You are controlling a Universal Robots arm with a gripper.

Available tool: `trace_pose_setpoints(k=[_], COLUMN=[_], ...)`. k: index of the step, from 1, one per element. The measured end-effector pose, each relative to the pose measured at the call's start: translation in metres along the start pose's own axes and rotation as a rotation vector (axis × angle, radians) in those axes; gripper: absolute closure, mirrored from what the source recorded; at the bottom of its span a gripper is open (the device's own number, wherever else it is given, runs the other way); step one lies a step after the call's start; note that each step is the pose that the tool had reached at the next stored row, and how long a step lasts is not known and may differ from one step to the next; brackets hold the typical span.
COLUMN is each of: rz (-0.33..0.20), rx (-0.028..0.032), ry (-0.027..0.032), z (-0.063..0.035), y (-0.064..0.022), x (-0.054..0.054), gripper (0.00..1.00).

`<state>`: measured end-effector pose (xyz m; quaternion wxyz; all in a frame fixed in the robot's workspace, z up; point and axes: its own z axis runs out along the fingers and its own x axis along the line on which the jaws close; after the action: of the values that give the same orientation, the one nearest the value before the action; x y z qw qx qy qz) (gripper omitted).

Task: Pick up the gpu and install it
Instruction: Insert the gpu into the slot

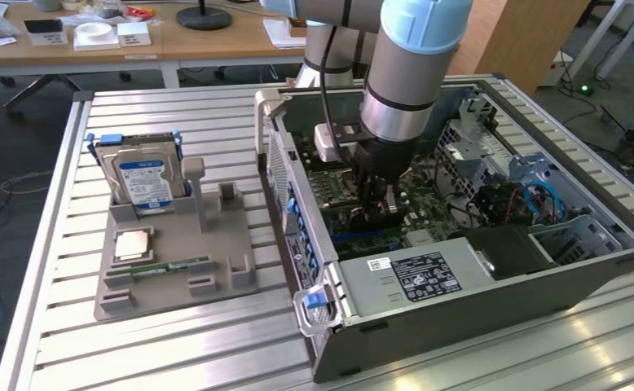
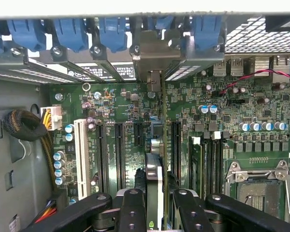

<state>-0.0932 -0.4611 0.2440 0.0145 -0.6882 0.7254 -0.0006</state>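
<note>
In the wrist view the gpu stands on edge between my two black fingers, and my gripper is shut on it. The card runs lengthwise along the long black expansion slots of the green motherboard. Its silver end bracket is up against the case's rear wall, among the blue slot latches. Whether the card's edge is in a slot is hidden. In the exterior view my gripper reaches down inside the open computer case, over the motherboard.
To the exterior view's left of the case, a grey holder carries a hard drive with a blue-white label, a processor chip and a green memory stick. An empty processor socket and a cable bundle flank the slots. The power supply fills the case's near end.
</note>
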Motion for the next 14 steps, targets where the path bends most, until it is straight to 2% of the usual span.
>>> trace_pose_setpoints(k=[14], rz=[0.0], rx=[0.0], ry=[0.0006], z=[0.0022], y=[0.0001], x=[0.0001], gripper=[0.73])
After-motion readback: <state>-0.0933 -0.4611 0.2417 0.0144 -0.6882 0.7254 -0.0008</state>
